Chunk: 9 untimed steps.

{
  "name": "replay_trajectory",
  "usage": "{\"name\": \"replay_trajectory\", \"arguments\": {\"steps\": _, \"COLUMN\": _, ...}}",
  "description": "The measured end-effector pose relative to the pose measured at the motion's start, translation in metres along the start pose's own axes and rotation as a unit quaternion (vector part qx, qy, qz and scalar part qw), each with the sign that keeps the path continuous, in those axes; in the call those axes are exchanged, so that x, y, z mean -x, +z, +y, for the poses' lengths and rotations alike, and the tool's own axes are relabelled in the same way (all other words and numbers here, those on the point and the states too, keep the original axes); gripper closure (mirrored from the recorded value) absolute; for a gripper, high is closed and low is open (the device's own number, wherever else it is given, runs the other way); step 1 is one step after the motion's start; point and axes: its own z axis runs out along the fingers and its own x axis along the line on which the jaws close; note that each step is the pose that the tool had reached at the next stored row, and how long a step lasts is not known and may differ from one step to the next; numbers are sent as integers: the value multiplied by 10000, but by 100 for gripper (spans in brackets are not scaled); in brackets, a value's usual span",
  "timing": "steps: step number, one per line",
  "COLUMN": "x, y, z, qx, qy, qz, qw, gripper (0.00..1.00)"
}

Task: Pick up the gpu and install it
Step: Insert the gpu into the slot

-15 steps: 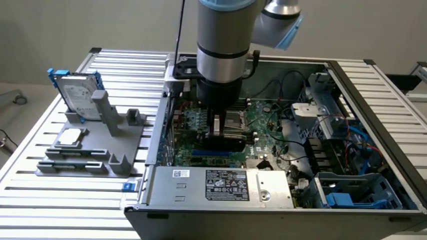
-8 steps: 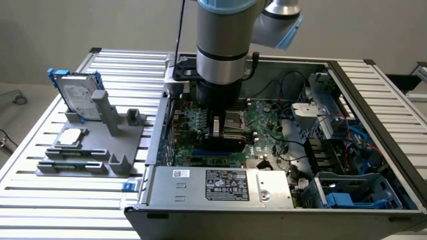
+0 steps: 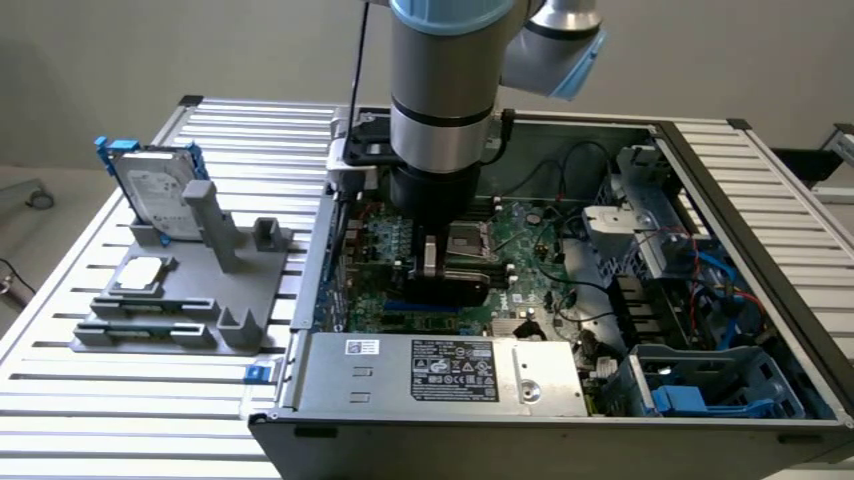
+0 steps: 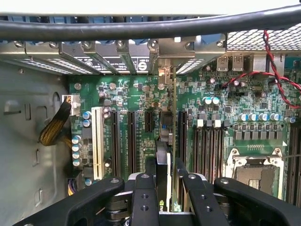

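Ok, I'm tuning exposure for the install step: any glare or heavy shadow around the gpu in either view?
Wrist view: washed-out white beyond the black cable, yet the gpu in the claw is evenly lit, no glare. Exterior view: soft even light; the arm, not shadow, blocks part of the motherboard.

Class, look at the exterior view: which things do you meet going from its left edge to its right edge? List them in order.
Hard drive with blue rails → robot arm → silver metal block inside the case → blue cables.
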Motion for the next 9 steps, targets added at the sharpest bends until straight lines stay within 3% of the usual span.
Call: {"name": "replay_trajectory", "arguments": {"steps": 9, "x": -1, "y": 32, "z": 16, "qx": 2, "qy": 1, "qz": -3, "qw": 10000, "gripper": 73}}
